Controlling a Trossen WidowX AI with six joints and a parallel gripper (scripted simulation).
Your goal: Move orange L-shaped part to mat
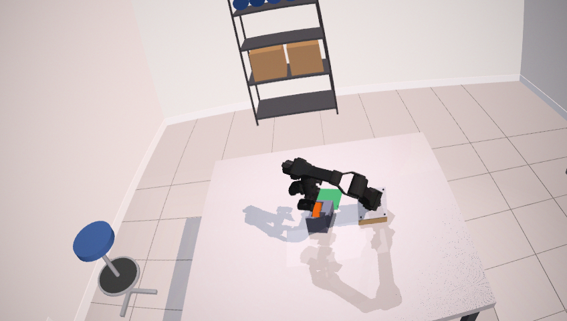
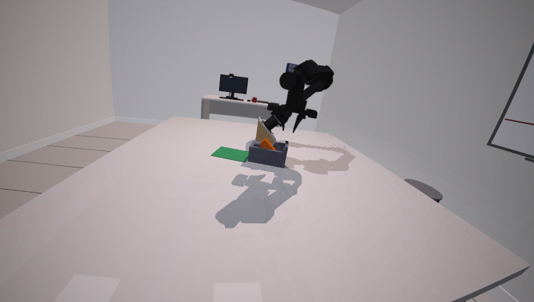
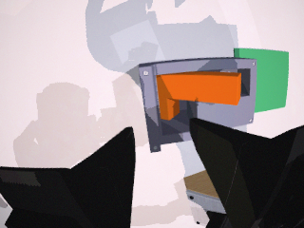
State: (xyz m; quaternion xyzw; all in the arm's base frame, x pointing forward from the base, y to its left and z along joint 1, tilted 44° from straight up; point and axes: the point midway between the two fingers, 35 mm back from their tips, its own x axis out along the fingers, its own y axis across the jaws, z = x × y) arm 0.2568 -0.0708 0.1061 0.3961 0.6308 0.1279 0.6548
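Fingers parted and gripping nothing, the black gripper (image 2: 288, 131) (image 3: 161, 129) hangs above the grey tray (image 1: 319, 225) (image 2: 267, 156) (image 3: 148, 106), a thick-walled box. Smooth and matte, the orange L-shaped part (image 1: 316, 209) (image 2: 267, 144) (image 3: 201, 87) sits tilted in its pocket, one end raised. The exterior view shows that slant; the wrist view shows its L outline and the screw heads on the rim. Beside the tray lies the thin green mat (image 1: 329, 195) (image 2: 230, 153) (image 3: 273, 78).

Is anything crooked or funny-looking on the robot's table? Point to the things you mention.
Yes, the orange part (image 1: 316, 209) (image 2: 267, 143) (image 3: 204, 87) looks crooked. It leans in the pocket of the grey tray (image 1: 319, 225) (image 2: 267, 156) (image 3: 218, 114), with one end poking up instead of lying flush. It's probably tipped on purpose so the gripper (image 2: 288, 129) (image 3: 161, 129) can pinch it.
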